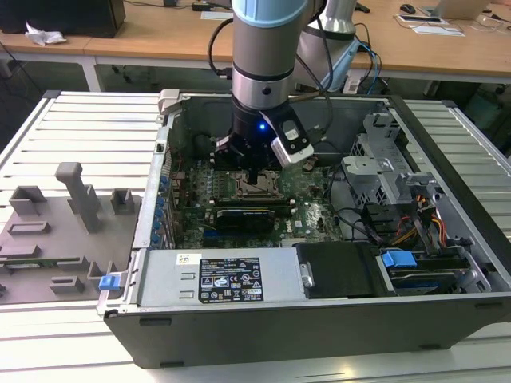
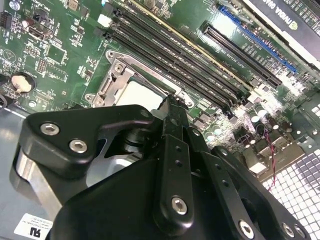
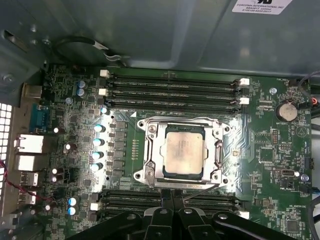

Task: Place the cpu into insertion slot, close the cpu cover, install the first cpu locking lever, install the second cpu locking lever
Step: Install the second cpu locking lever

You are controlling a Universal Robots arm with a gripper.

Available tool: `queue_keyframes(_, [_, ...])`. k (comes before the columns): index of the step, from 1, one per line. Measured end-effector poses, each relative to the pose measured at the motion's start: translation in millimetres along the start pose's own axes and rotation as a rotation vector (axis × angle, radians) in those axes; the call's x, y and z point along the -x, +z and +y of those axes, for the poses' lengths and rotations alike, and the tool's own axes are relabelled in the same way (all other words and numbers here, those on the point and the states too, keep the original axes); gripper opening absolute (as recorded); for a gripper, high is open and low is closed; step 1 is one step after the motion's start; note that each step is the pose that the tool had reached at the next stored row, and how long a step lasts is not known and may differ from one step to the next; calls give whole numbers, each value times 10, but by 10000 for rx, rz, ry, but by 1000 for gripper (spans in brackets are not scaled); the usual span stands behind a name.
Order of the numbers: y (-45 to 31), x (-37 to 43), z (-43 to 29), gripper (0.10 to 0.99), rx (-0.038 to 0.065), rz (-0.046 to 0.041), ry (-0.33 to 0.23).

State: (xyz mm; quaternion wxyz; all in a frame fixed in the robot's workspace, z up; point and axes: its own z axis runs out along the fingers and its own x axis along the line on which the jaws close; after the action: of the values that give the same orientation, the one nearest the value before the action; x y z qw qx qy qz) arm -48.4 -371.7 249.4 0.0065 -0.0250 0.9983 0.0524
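Cpu seated, cover down.
The cpu (image 3: 184, 153) lies in the insertion slot (image 3: 150, 155) under the cpu cover (image 3: 216, 150); the pincer (image 3: 172, 200) hovers beside it, fingers together, empty.

The cpu (image 3: 184, 154), a flat square chip with a dull silver top, lies level in the insertion slot (image 3: 150, 161) on the green board. The cpu cover (image 3: 218, 150), a silver metal frame, lies closed around it.
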Motion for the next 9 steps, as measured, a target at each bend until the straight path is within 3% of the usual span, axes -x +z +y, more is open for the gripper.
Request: queue_keyframes(9, [46, -1, -10, 106, 25, 29, 34])
